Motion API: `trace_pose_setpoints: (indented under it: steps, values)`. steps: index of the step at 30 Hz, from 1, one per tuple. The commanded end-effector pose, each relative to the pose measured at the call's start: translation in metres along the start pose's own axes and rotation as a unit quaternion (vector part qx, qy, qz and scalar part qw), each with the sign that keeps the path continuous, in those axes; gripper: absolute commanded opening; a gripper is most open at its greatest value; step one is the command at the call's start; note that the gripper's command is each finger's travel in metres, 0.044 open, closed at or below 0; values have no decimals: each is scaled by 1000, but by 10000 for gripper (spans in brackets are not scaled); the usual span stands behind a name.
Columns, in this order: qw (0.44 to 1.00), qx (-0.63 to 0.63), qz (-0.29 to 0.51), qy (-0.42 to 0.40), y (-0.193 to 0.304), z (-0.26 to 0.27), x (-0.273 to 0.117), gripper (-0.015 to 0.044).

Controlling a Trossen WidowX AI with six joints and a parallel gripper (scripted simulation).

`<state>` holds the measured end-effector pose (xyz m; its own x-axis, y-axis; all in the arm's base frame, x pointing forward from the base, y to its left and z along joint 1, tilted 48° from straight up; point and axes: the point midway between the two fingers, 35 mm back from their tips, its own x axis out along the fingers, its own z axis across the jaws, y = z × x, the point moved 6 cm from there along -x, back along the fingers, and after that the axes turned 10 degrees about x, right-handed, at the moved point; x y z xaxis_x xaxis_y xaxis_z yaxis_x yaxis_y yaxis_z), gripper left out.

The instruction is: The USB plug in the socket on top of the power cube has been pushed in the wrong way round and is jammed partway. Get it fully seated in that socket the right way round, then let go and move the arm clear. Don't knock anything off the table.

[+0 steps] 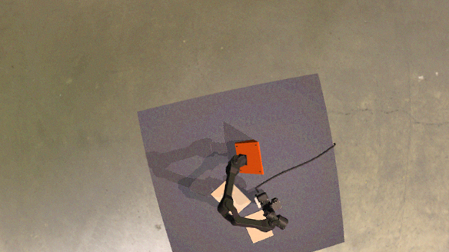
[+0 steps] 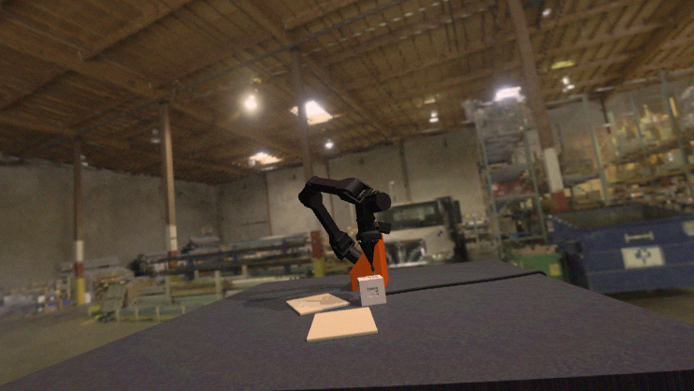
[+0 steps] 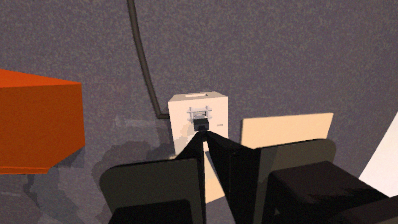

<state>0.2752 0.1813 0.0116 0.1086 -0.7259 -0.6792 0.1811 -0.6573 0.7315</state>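
Observation:
The white power cube [image 1: 257, 202] [image 2: 365, 296] [image 3: 220, 107] stands upright on the table. My gripper [image 2: 372, 267] [image 3: 203, 136] points down over its top and is shut on the black USB plug [image 3: 201, 124]. In the wrist view the plug's dark end shows just beyond the fingertips, over the near side of the top socket's pale outline. In the exterior view the fingertips are slightly above the cube's top. The fingers hide most of the plug. I cannot tell whether its metal tip is inside the socket, or which way round it is.
An orange block [image 1: 255, 160] [image 3: 42, 125] stands at the arm's base. A dark cable [image 1: 294, 167] [image 2: 466, 282] [image 3: 140, 55] runs from beside the cube to the table's edge. Two flat tan plates, one nearer [image 2: 342, 325] and one farther [image 2: 310, 304] in the exterior view, lie near the cube.

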Motion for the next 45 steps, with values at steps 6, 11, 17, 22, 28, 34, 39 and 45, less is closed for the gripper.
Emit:
trace_pose_setpoints:
  steps: [6,11,17,22,28,34,39,45]
  values:
    - [1000,3,-3,0,-1,0,-8,0]
    - [1000,3,-3,0,-1,0,-11,0]
    - [1000,3,-4,0,-1,0,-15,0]
    - [1000,5,-2,0,0,0,-15,0]
    - [999,54,-1,0,0,0,-13,0]
    - [991,137,-1,0,0,0,-13,0]
    - [979,202,-1,0,0,0,-13,0]
    - [961,278,-1,0,0,0,-13,0]
